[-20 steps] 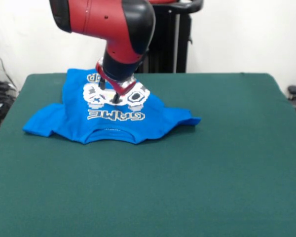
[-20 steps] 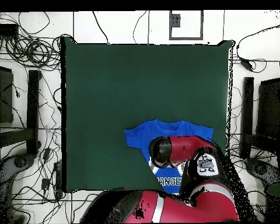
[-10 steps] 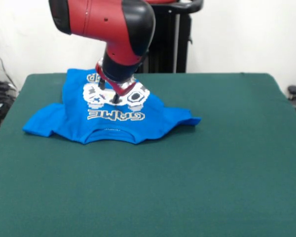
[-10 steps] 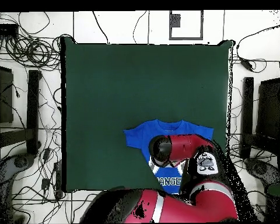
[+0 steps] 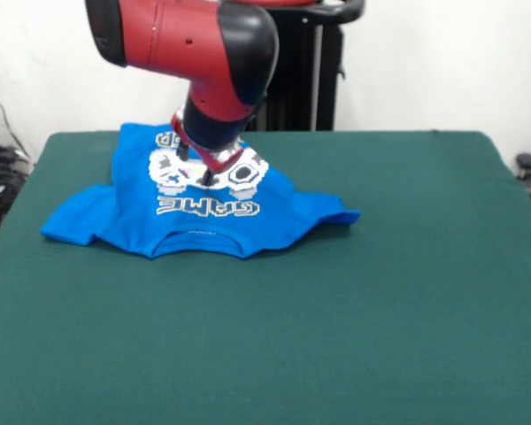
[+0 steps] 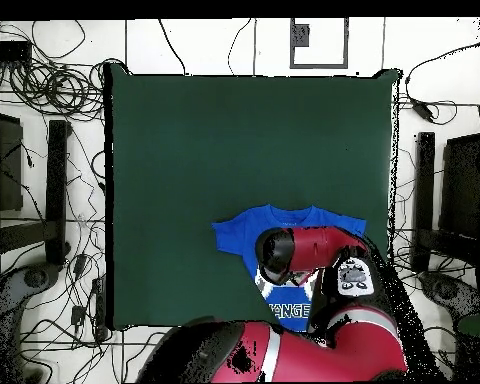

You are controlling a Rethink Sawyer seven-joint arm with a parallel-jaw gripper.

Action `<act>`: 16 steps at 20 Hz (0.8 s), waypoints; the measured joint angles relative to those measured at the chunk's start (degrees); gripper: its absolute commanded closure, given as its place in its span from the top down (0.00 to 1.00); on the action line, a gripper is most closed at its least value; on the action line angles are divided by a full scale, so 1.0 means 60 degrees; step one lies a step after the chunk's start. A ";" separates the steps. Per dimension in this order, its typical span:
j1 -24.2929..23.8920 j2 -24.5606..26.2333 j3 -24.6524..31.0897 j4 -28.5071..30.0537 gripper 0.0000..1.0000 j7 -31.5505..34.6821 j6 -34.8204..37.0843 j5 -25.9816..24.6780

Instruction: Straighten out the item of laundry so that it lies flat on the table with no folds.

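In the front view the blue T-shirt (image 5: 199, 205) lies print-up toward ten o'clock of the dark green desk (image 5: 398, 292), close to the far edge, with its neckline nearest the camera and its hem running off behind the arm, so the word "GAME" reads upside down. The red and black arm (image 5: 195, 53) comes down from twelve o'clock and sets the tool (image 5: 202, 173) right on the white game-controller print (image 5: 175, 173), at the middle of the chest; it seems placed there because the middle of the cloth is the natural spot from which to pin or drag the shirt. The tool is spread, not pressed together or pinching cloth, and its two fingers show below the wrist. The two sleeves reach out to nine and three o'clock, and the three o'clock one is rumpled at its end, while the cloth lies flat beneath the tool, so I judge the shirt not yet flat all over. In the overhead view the T-shirt (image 6: 246, 228) sits at about five o'clock of the desk (image 6: 244, 140), hard against the edge nearest the robot, and the lower part with the lettering appears to reach that edge. The arm (image 6: 304, 250) hides most of the chest, which leaves only the sleeves, the collar side and a strip of lettering to judge by.
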 measured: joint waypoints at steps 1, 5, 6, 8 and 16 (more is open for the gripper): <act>-0.0003 0.0012 0.0014 -0.0032 1.00 0.0000 0.0066 0.0000; -0.0095 0.0057 0.0145 -0.0192 1.00 0.0000 0.0458 -0.0008; -0.0120 0.0067 0.0176 -0.0228 1.00 0.0000 0.0542 -0.0008; -0.0187 0.0093 0.0257 -0.0320 1.00 0.0000 0.0765 -0.0008; -0.0488 0.0153 0.0569 -0.0565 1.00 0.0000 0.1410 -0.0008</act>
